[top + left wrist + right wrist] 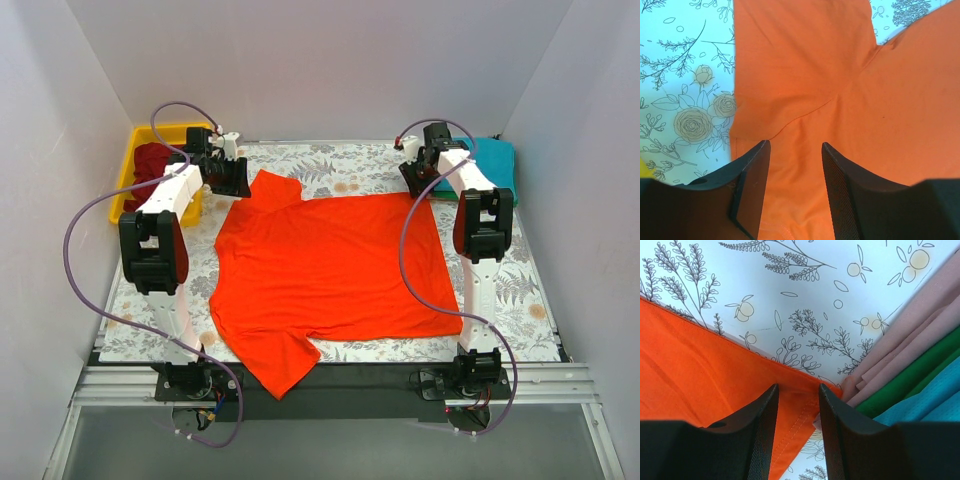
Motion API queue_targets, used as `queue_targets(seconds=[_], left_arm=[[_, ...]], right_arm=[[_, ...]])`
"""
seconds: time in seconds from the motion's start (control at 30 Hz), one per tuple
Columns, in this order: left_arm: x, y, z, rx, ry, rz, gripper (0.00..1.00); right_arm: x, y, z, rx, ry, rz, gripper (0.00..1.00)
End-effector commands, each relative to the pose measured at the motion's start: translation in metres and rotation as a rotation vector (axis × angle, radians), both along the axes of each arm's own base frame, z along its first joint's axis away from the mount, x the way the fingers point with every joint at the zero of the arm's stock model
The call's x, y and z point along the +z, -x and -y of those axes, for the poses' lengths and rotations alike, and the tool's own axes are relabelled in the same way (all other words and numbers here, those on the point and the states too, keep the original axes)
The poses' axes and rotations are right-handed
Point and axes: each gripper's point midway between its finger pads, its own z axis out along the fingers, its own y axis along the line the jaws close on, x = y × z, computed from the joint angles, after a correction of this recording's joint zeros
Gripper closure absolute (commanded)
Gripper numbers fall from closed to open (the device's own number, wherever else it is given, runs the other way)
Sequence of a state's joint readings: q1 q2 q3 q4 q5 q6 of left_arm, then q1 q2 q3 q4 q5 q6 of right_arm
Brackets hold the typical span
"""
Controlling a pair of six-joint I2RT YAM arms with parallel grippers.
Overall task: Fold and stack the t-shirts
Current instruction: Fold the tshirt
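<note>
Black jaws of the left gripper (795, 146) stand apart, released, over the sleeve seam of the bright orange-red cloth t-shirt (330, 265). We see the right gripper (798, 387) less widely parted above its hem corner. The shirt lies spread on the floral-patterned table cloth (525, 290), between the yellow plastic bin (122, 185) and the folded teal t-shirt (495, 158).

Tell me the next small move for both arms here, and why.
Probably close both grippers on the cloth. The orange-red t-shirt lies spread flat. The left gripper stands open over its far sleeve, by the seam, and the right gripper stands open astride its far hem corner. Neither holds anything yet, so a pinch should come before any fold.
</note>
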State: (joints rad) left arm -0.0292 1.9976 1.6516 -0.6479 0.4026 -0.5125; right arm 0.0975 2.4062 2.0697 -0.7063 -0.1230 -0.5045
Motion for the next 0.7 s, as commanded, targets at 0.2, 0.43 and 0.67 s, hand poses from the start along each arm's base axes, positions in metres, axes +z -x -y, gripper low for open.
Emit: queue_targets(seconds=[0.2, 0.43, 0.67], left_arm=[[-0.002, -0.021, -0.008, 0.019, -0.014, 0.015, 0.55], [-0.004, -0.025, -0.006, 0.022, -0.006, 0.009, 0.55], [-0.015, -0.037, -0.009, 0.045, -0.003, -0.002, 0.55]], right_arm=[[-0.003, 0.000, 0.012, -0.013, 0.008, 0.001, 0.45], [-0.006, -0.007, 0.022, -0.071, -0.028, -0.004, 0.46], [-0.032, 0.012, 0.020, -0.060, -0.041, -0.082, 0.55]])
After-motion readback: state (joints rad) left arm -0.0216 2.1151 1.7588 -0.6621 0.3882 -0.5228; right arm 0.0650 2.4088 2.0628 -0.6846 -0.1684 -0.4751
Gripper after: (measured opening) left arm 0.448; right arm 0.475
